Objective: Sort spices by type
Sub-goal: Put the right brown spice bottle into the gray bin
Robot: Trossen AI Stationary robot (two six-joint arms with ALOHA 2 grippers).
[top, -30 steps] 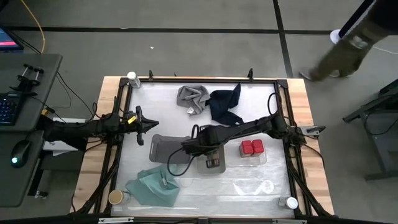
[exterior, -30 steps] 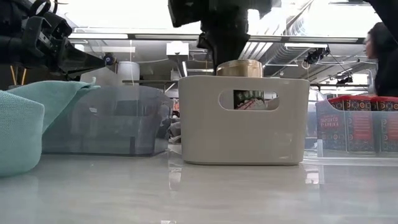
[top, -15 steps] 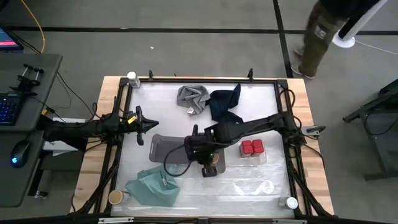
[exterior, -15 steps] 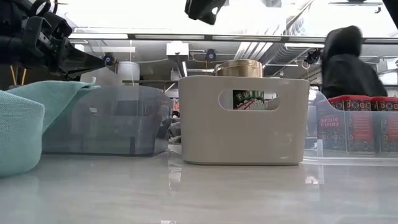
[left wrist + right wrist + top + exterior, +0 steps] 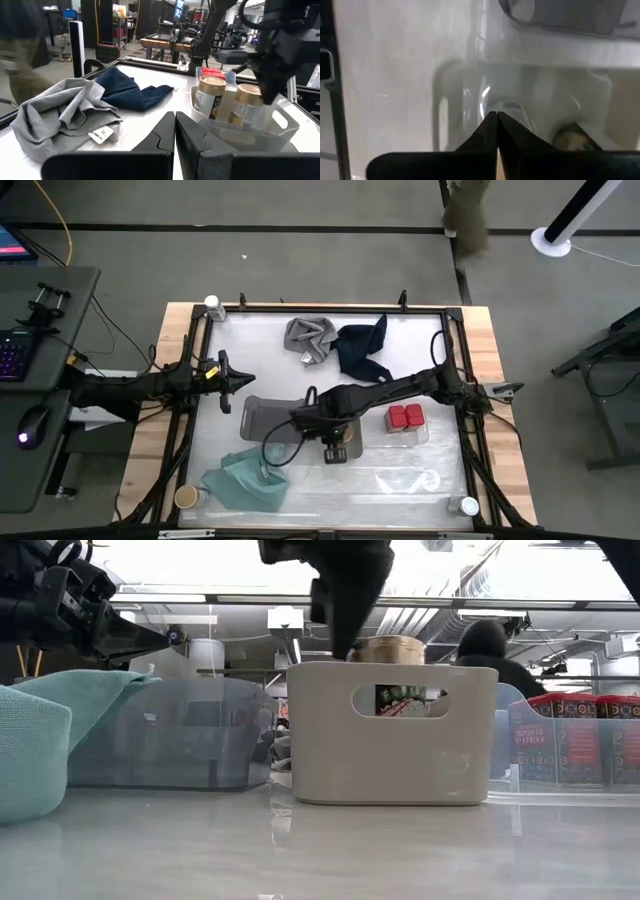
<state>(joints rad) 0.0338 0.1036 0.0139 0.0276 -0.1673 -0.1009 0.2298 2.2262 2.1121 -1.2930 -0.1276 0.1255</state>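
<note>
Two tan-topped spice jars [image 5: 210,95] [image 5: 247,102] stand in the white bin [image 5: 390,740] at the table's middle. My right gripper [image 5: 343,645] is shut and points down over the bin's left end, beside a jar. Two red jars [image 5: 405,417] stand in the clear tray [image 5: 425,435]. Three loose jars stand at the table's corners: a white-capped one [image 5: 212,303], a tan-topped one [image 5: 186,497] and another white-capped one [image 5: 469,505]. My left gripper [image 5: 248,380] waits shut and level at the left side, holding nothing. My right gripper's shut fingers [image 5: 270,92] come from above, close beside the tan-topped jar [image 5: 245,107] at the bin's left end. I cannot tell whether they touch the jar or the bin's rim. Nothing is between the fingers.
A dark grey tray [image 5: 262,420] lies left of the white bin. A grey cloth [image 5: 310,338] and a navy cloth [image 5: 362,345] lie at the far side, and a teal cloth [image 5: 245,480] lies near left. A person moves in the room beyond the table.
My right gripper rose from above the jar in the white bin, tipped and rolled, then came down again a little toward the table's near side, by the bin's left end. It stayed shut. The jars and the bin kept their places.
</note>
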